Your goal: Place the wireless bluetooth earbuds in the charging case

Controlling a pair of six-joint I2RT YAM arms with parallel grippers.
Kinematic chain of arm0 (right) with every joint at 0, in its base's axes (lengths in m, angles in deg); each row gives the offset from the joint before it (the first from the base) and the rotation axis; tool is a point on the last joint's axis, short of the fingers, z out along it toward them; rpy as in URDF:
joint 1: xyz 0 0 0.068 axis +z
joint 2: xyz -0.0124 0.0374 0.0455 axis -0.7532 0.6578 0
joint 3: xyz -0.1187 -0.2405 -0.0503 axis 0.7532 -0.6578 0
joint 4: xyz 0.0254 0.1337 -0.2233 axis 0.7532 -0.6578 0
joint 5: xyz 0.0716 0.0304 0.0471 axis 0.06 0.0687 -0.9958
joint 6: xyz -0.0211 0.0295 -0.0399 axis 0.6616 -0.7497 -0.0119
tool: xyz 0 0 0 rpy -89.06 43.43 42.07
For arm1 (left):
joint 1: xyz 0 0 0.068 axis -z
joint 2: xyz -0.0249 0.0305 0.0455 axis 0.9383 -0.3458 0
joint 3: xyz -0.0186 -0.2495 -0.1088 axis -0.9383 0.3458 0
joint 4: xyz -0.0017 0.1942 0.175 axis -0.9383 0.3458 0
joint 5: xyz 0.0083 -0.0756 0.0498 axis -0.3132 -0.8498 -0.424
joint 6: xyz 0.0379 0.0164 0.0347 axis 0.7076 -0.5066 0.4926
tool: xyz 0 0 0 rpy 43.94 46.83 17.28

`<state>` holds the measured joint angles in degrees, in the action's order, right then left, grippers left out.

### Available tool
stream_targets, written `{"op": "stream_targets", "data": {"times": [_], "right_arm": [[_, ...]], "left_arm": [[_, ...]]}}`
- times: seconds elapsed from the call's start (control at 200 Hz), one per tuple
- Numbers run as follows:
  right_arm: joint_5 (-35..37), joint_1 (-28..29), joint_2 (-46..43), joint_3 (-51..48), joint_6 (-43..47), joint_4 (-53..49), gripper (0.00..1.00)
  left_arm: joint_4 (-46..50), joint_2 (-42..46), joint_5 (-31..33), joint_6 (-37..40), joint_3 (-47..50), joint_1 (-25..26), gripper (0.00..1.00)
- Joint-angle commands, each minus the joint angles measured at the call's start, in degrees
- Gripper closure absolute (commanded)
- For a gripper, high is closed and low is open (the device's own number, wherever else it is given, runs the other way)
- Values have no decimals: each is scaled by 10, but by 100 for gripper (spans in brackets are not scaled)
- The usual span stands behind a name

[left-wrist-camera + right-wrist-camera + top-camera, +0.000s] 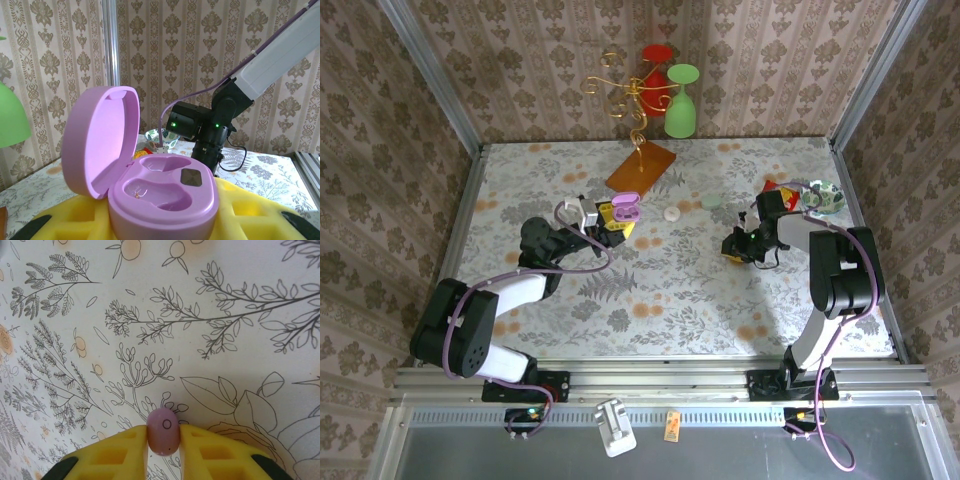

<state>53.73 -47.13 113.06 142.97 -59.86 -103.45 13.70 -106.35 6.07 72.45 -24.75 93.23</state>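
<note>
Left end effector (160, 222) is clenched on the open lilac charging case (165, 197). Its yellow pads hug the base on both sides, the lid (100, 140) is tipped up to the left in the wrist view, and both moulded wells face up in plain sight. From above, that case is held left of centre above the floral table (670, 290), toward the back half. Over on the other side, the right end effector (163, 440) is grasping a small lilac earbud (163, 436), pinched between the two yellow fingertips right over the leaf pattern. Whether the bud touches the table or hangs just off it, I can't tell. Seen from overhead, that earbud-holding arm is well apart from the case, with patterned cloth between them. In that stretch, nearer the back, lie a white round piece (672, 213) and a pale green disc (710, 200). Behind them is an orange board (642, 170) carrying a gold wire stand (630, 95), with a green goblet (681, 115) beside a red one (656, 60) at the back wall.
</note>
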Motion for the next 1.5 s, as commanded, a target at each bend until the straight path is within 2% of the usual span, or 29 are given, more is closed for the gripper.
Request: {"op": "stream_targets", "data": {"times": [0.0, 0.115, 0.435, 0.7, 0.875, 1.21, 1.495], "right_arm": [[-6, -2, 9, -4, -7, 4, 79], [-5, -1, 9, -3, -7, 5, 82], [0, 8, -10, -5, -5, 11, 81], [66, 38, -33, -1, -4, -10, 81], [198, 75, -76, 9, -14, -65, 81], [405, 187, -158, -2, -73, -83, 82], [534, 262, -150, 63, -101, -148, 82]], "left_arm": [[-23, 11, -10, 0, -3, -5, 78], [-23, 11, -10, 0, -2, -5, 78], [-23, 7, -8, 0, -2, -4, 78], [-23, 3, -8, 0, -4, -4, 78], [-23, 1, -7, 0, -5, -4, 78], [-23, -9, -7, 4, -9, -1, 78], [-23, -10, -6, 5, -14, 2, 78]]}}
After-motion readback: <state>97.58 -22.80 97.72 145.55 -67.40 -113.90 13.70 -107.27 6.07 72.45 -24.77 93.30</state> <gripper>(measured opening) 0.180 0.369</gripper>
